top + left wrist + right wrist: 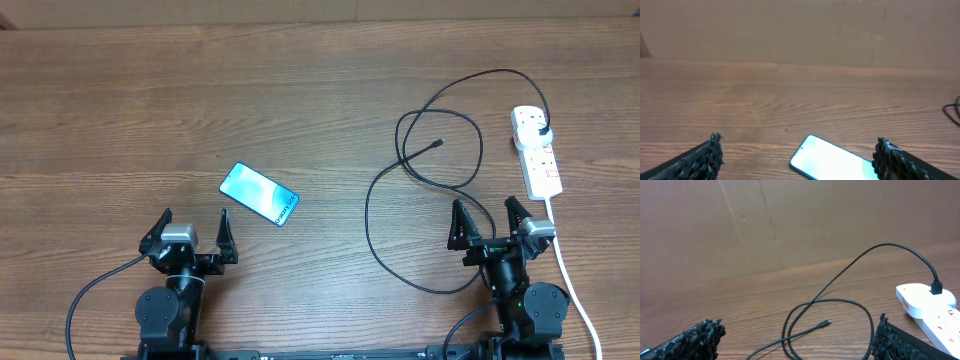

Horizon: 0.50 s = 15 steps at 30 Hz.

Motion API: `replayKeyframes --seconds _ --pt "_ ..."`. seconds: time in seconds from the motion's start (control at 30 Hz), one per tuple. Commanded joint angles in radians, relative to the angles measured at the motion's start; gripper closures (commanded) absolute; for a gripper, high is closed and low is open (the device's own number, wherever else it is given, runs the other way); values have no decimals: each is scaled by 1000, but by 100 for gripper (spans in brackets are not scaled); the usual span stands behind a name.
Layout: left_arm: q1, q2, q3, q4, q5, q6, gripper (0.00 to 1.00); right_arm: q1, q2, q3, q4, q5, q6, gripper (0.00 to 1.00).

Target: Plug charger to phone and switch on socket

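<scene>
One phone [259, 194], one charger [936, 287], one socket [540, 162], one wooden table [120, 100]

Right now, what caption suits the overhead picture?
Open left gripper by the lit phone; open right gripper by the looping charger, plugged into the socket.

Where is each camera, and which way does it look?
Overhead: above the wooden table, looking straight down; left hand and right hand show.
Left wrist: low, facing forward at the slim cyan-screened phone; its fingers show.
Right wrist: low, facing forward at the thin black charger cable and white power strip; its fingers show.
Shared: overhead sees all three things too.
</scene>
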Motion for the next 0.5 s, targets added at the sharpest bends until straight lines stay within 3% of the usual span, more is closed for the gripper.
replayKeyframes --seconds 0.0,0.47 --pt "-2 3 60 -36 40 -42 0 1 -6 -11 3 6 -2 0" --pt "-2 4 383 -314 39 -68 0 1 -6 -11 3 6 -2 0"
